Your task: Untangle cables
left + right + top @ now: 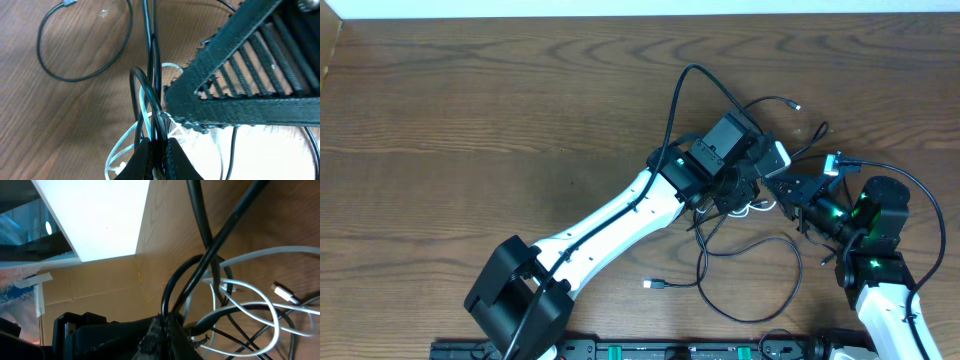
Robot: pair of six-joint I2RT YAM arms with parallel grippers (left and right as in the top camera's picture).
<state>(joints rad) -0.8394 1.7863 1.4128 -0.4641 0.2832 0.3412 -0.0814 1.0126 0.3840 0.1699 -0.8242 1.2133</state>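
The left end effector (159, 148) has its fingers pinched together on the cables (149, 95), with black strands and a white cord (120, 147) passing up between them. The right end effector (163, 326) is likewise clamped on black strands of the same tangle. Overhead, the two meet right of centre on the counter (470, 120) with the knot between them. Loose black loops spill toward the near edge, ending in a plug (651, 285), and one strand arcs toward the far side. The counter is brown wood grain, with a white strip (620, 8) along its far edge.
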